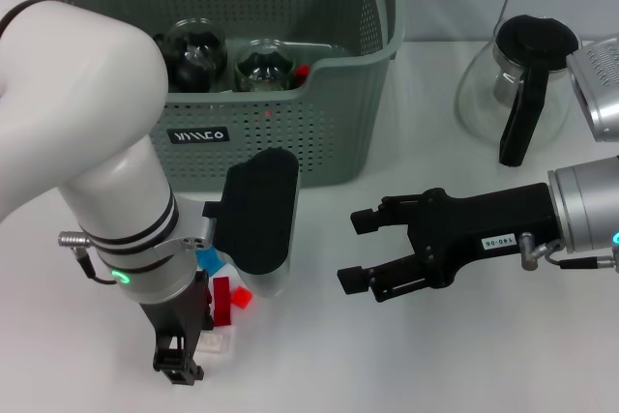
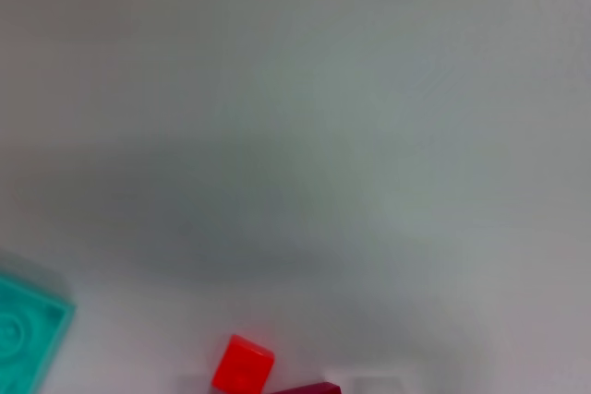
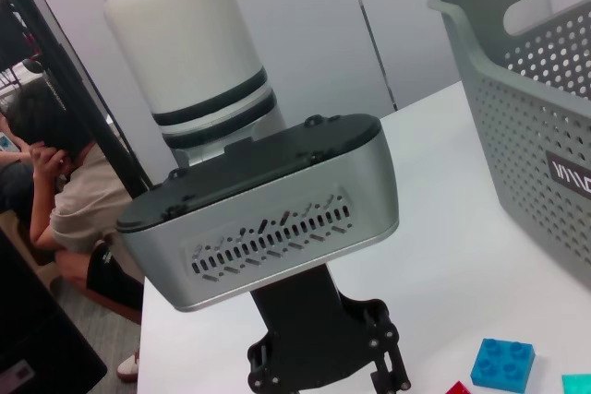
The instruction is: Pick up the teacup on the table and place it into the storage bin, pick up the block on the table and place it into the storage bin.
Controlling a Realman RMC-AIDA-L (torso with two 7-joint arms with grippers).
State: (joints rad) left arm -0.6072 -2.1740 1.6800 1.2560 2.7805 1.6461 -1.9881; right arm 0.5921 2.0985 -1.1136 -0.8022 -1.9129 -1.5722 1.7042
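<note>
The left tool (image 1: 180, 363) hangs low over the white counter (image 1: 406, 355) at about seven o'clock in the head view, pointing straight down, just in front of a small cluster of blocks. Its fingers are partly apart, and the left wrist view shows only counter and blocks.

The blocks lie just beyond it, toward one o'clock from the tool: a red block (image 1: 223, 295), a blue block (image 1: 209, 258) partly hidden by the wrist housing, and a white block (image 1: 215, 342) almost touching the tool. The left wrist view catches a red block (image 2: 243, 364) and a teal block (image 2: 26, 331) at the edge of its field, which suggests the tool is not yet centred over any of them and needs a short shift toward the cluster before closing.

The storage bin (image 1: 319, 123) stands at twelve o'clock, well behind the blocks, open side up. Two glass vessels already sit inside it, so the teacup half of the task looks finished, though which vessel is the teacup cannot be settled.

The right tool (image 1: 353, 251) hovers at four o'clock, lying level, its fingers spread apart and empty, pointing toward nine o'clock at the blocks. It is well apart from them, so the left arm is plainly the nearer one. A glass coffee pot (image 1: 517, 84) stands at two o'clock, clear of both arms.
</note>
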